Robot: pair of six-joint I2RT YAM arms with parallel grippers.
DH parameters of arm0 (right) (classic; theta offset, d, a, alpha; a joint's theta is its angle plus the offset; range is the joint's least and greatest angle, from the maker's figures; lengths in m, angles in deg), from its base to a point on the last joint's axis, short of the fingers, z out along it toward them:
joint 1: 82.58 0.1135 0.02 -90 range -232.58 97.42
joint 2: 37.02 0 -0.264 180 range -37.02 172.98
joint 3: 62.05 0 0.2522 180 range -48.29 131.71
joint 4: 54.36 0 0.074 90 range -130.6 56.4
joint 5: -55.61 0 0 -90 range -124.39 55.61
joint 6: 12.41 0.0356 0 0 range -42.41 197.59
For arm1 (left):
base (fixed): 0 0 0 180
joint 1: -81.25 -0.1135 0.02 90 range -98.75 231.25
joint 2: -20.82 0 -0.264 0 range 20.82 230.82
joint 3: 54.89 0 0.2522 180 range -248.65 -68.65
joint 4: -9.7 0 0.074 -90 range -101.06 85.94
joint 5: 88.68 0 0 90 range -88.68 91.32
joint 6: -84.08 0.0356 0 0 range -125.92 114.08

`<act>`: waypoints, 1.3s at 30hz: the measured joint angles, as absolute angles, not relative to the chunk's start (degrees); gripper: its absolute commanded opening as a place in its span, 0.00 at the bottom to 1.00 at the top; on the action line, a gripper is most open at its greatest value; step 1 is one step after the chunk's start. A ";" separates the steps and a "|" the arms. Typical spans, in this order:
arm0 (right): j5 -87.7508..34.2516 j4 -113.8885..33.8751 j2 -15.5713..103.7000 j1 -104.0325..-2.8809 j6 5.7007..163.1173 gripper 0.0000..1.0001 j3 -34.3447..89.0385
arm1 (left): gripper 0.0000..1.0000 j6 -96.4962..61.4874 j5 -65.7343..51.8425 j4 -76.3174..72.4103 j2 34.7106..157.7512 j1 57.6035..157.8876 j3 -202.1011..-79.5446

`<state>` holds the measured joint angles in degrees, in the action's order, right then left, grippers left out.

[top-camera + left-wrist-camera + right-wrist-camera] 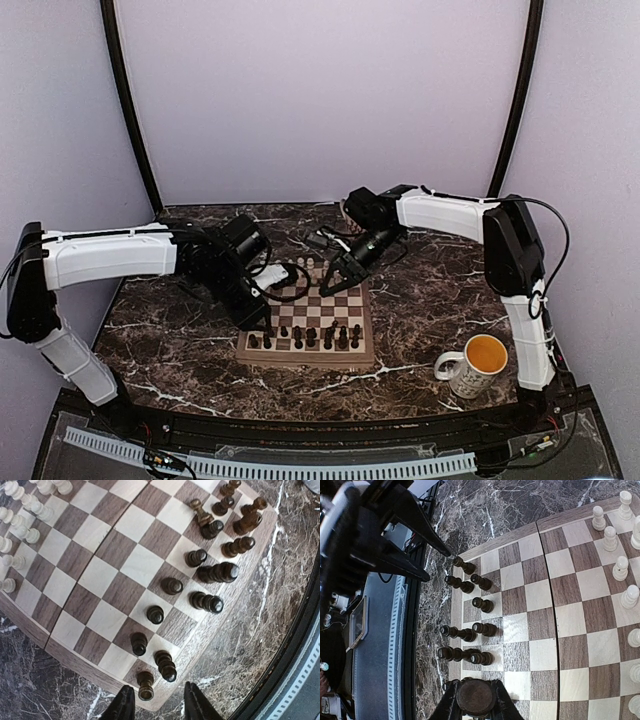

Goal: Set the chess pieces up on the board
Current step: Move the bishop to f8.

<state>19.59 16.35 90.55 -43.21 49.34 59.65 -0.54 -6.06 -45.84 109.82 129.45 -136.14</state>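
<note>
The wooden board (318,306) lies mid-table. Dark pieces (310,338) stand in two rows on its near side and cream-white pieces (309,267) at its far side. My left gripper (258,318) is open and empty over the board's near left corner; in the left wrist view (160,707) its fingers straddle the corner beside a dark rook (145,685). My right gripper (335,280) hangs over the far part of the board. In the right wrist view (476,700) it is shut on a dark piece (476,696) whose round base faces the camera.
A white mug (475,365) with an orange inside stands on the marble table (420,300) near right of the board. A black cable on my left arm loops above the board's far left part. My left arm (375,535) fills the upper left of the right wrist view.
</note>
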 measured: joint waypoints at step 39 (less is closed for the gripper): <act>18.25 16.35 90.55 -43.21 49.15 0.17 59.15 | 0.08 4.25 -5.65 -48.44 118.80 132.75 -139.02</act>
